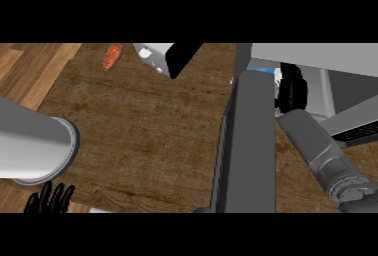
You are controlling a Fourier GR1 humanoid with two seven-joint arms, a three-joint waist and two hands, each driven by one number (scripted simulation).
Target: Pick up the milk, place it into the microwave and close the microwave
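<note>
Mostly grained wood counter (148, 135), flat microwave door (249, 145)

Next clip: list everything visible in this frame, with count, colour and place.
counter: one, brown wood, across the whole view
vegetable: one, orange-red, top left of the counter, kind unclear
box: one, white with a black part, top edge, cut off
microwave: one, grey, upper right, open
microwave door: one, dark grey, swung open, centre right
milk: one, small blue-and-white patch at the microwave's opening, mostly hidden
cylindrical object: one, grey, left edge
right forearm: one, grey, reaching towards the microwave
left robot hand: one, black, lower left, open, resting
right robot hand: one, black, beside the milk
</note>
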